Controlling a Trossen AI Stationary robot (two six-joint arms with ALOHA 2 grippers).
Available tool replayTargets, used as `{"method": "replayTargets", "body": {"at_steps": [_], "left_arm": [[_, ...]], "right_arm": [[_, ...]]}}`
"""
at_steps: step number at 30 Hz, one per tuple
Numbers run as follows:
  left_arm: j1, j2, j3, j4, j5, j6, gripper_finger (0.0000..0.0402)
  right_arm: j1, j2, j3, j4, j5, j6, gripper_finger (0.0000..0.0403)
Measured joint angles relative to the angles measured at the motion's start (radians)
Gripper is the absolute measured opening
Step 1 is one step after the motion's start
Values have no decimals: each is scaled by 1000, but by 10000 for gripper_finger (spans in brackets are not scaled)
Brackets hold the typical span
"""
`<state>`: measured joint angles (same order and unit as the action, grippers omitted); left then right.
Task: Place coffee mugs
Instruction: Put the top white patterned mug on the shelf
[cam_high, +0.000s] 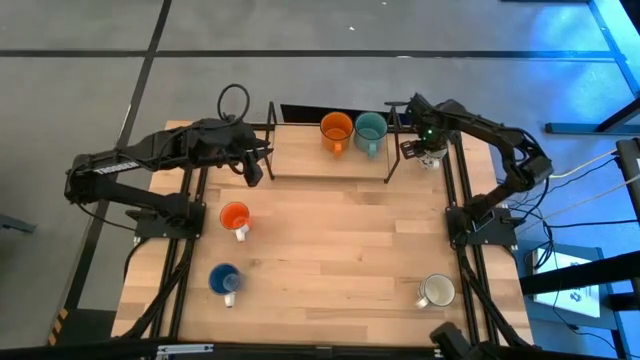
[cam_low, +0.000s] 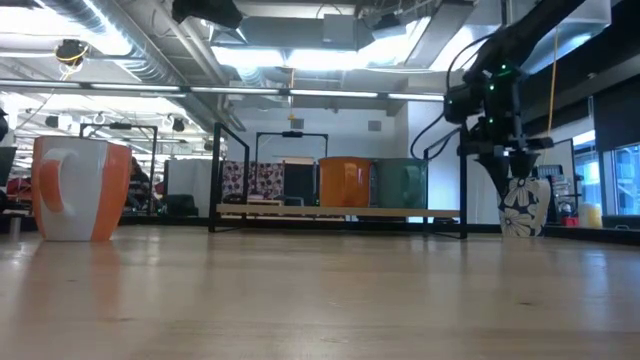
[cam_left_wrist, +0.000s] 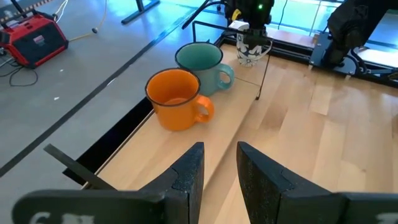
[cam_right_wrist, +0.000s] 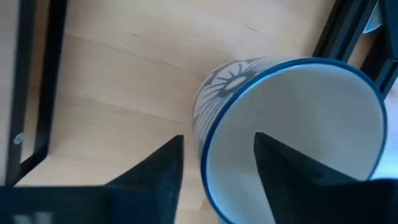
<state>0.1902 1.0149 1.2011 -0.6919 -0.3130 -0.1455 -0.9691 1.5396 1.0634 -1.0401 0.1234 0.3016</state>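
Note:
A white mug with a dark flower pattern and blue rim (cam_right_wrist: 292, 118) stands upright on the table at the far right (cam_high: 432, 157), (cam_low: 525, 207), just outside the black wire rack (cam_high: 390, 150). My right gripper (cam_right_wrist: 217, 146) is open and points down over it (cam_low: 508, 172), one finger inside the mug and one outside. A large orange mug (cam_high: 336, 131) and a teal mug (cam_high: 370, 131) stand side by side on the rack's wooden shelf. My left gripper (cam_left_wrist: 221, 155) is open and empty, over the rack's left end (cam_high: 252, 168). My right gripper comes from above, with the left part of the mug's blue rim (cam_right_wrist: 205, 149) between its fingers. The outer finger (cam_right_wrist: 168, 162) is close to the wall, but I cannot tell whether either finger touches it. The mug stands upright with its base on the table.
A small orange mug (cam_high: 235, 217), (cam_low: 80, 188) and a blue mug (cam_high: 225, 280) stand on the left half of the table, and a cream mug (cam_high: 436, 291) stands near the right near corner. Bare wood lies between them. The rack's black posts (cam_high: 272, 140) stand along the far edge.

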Motion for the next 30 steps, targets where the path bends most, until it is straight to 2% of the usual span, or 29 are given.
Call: {"method": "replayTargets", "body": {"at_steps": [12,21,26,30], "left_arm": [[-1,-2,0,-8,0,0,88],[-1,-2,0,-8,0,0,88],[-1,-2,0,-7,0,0,88],[-1,-2,0,-7,0,0,88]], "right_arm": [[0,14,0,-7,-3,-24,16],[8,-77,2,-76,-12,-34,7],[87,-170,2,-161,-43,10,11],[202,-238,3,-202,-83,68,7]]}}
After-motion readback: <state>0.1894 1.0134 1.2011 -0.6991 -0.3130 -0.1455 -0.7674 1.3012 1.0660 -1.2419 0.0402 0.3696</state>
